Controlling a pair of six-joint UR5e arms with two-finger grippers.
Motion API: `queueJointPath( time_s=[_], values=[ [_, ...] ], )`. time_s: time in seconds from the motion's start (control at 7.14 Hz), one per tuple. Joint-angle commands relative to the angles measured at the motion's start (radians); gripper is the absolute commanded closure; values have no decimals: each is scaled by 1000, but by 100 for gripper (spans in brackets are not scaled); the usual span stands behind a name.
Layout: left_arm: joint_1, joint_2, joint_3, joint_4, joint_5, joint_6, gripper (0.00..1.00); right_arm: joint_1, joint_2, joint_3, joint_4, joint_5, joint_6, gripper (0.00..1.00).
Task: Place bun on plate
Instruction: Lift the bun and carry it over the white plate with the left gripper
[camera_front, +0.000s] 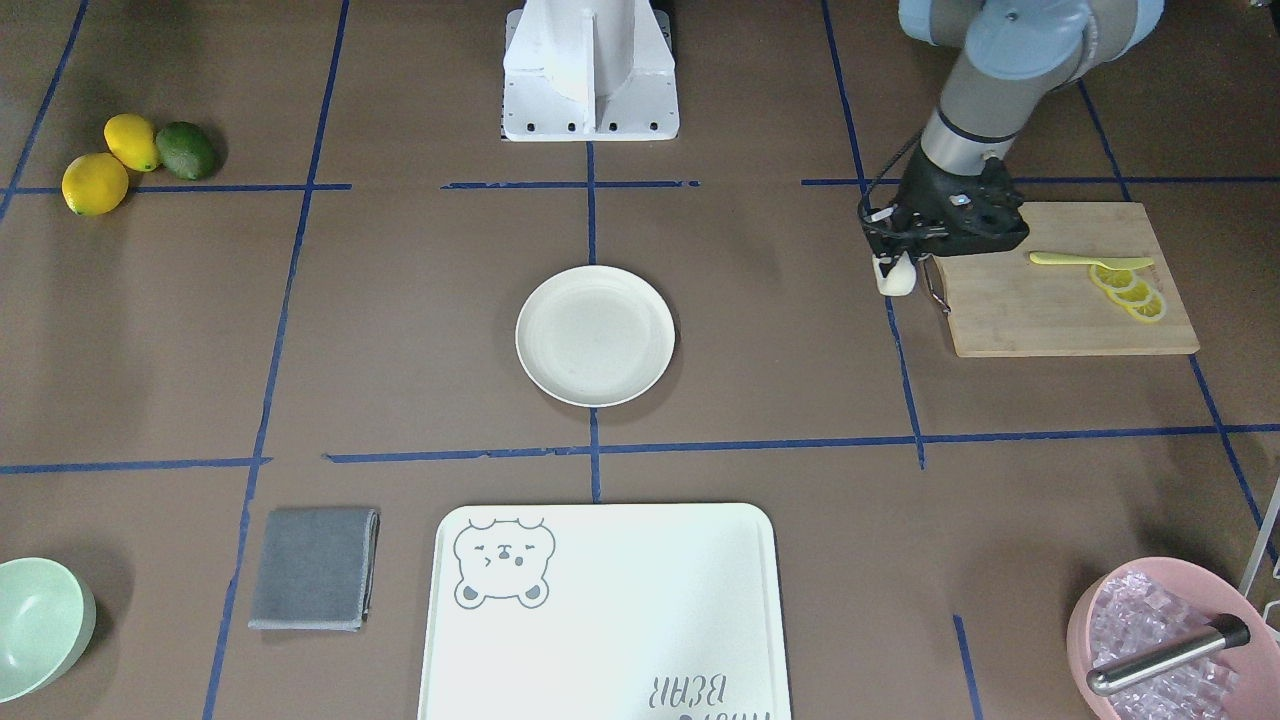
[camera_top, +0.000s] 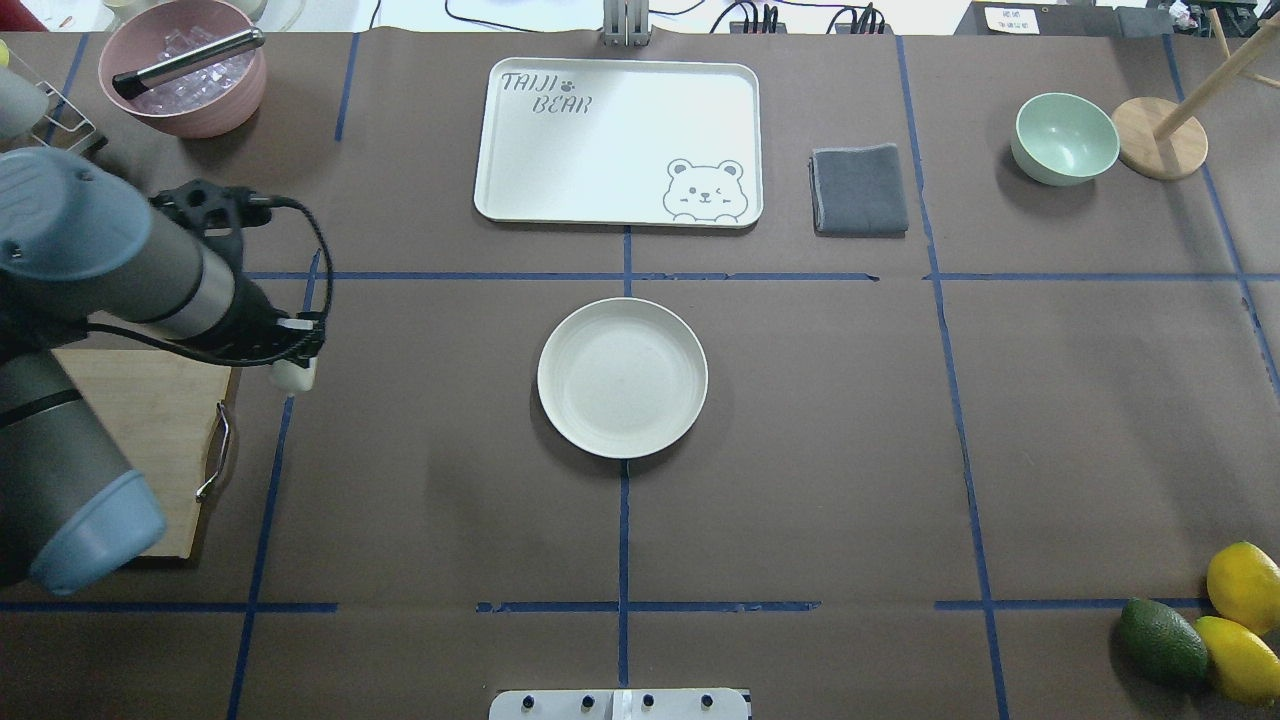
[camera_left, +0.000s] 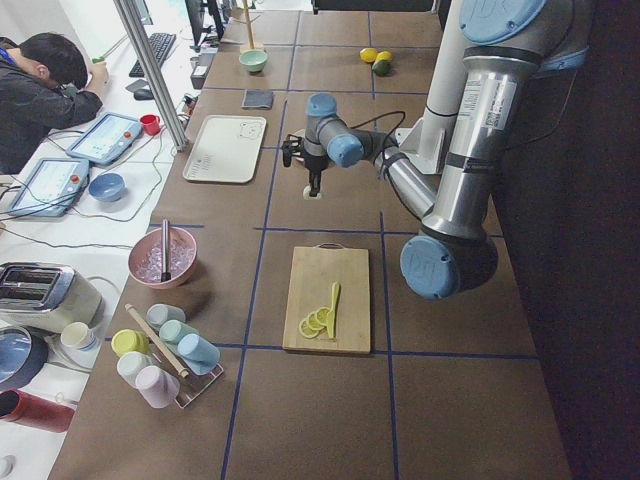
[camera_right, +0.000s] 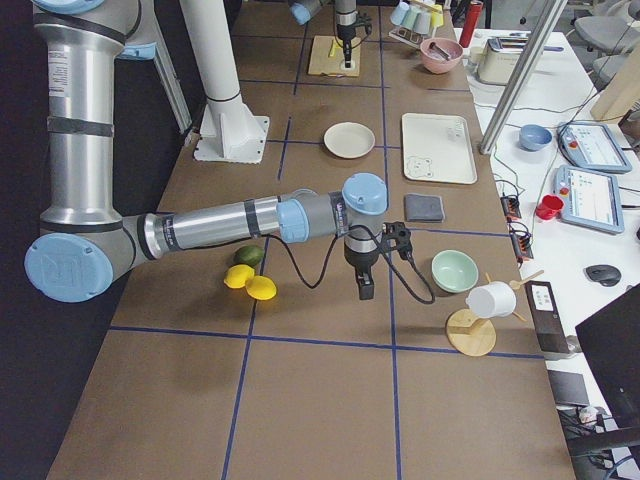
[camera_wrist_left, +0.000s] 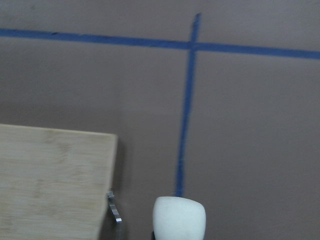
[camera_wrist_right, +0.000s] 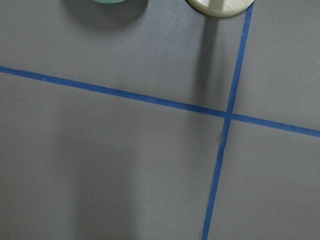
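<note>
White bun (camera_front: 895, 277) sat clamped in the left pincer (camera_front: 893, 266), jaws closed on its upper part, with the lower end sticking out below the tips. It hung just off the inner edge of the wooden cutting board (camera_front: 1060, 315), over a blue tape line (camera_wrist_left: 186, 115). It looked clear of the surface (camera_front: 400, 300), though its height was hard to judge.

Key relation: the plate (camera_top: 622, 377) lay well apart from the bun (camera_top: 295, 375), toward the robot's right and at roughly the same depth on the table. In the overhead view that meant almost straight across to the right. In the front-facing view the plate (camera_front: 595, 335) was to the left and slightly lower. Bare brown surface lay between the two, with nothing standing in the path.

In the left wrist view the bun (camera_wrist_left: 179, 217) showed its rounded end pointing away from the camera. Its long axis therefore probably ran along the pincer's approach, roughly upright. On release it would likely land on its end and might tip over inside the rim.

The left arm was obviously the one to use, since it already held the bun. The right pincer (camera_right: 366, 292) hung far off near the lemons (camera_right: 250, 282), and I cannot tell whether it was released or clenched.

The plate was empty and the placing was not yet done. The next move looked like a sideways carry and then a descent over the plate's middle.
</note>
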Motion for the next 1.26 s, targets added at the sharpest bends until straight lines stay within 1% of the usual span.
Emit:
queueJointPath(
  time_s=[0.0,0.14,0.28,0.42,0.56,0.7,0.84,1.12],
  values=[
    [91,-242,111,120,58,-141,72,99,1,-102,2,72,-150,0],
    [131,-349,207,117,81,-196,72,130,1,-116,0,82,-173,0],
    [163,-428,270,117,89,-233,72,141,0,-116,-5,103,-174,0],
    [200,-488,338,99,116,-264,72,143,-3,-116,-6,114,-174,0],
    [232,-515,416,0,159,-301,72,143,-6,-116,-6,120,-172,0],
    [239,-548,487,-66,160,-315,72,143,-8,-116,-6,120,-174,0],
    [242,-580,537,-82,161,-315,72,143,-9,-116,-6,120,-174,0],
    [249,-579,544,-82,161,-313,72,143,-11,-116,-6,120,-172,0]
  ],
)
